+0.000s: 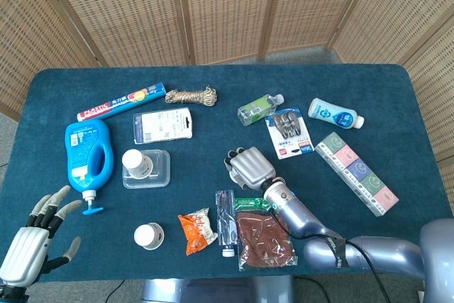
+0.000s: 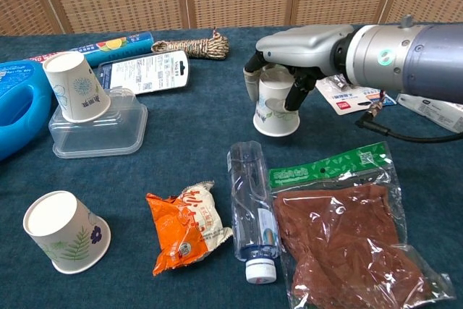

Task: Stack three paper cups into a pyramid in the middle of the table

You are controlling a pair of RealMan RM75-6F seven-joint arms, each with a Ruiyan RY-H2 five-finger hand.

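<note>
The right hand (image 2: 289, 70) grips an upturned paper cup (image 2: 276, 108) from above — the other two cups (image 2: 76, 85) (image 2: 65, 231) sit well left, nearer the spread, empty left hand (image 1: 32, 243).

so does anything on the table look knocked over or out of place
Yes. A clear plastic water bottle lies on its side beside the orange snack packet. One floral paper cup sits upside down, tilted, on a clear plastic lid.

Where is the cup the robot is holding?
In the chest view the held cup is upside down under the right hand, near the table's middle, just beyond the lying plastic bottle.
</note>
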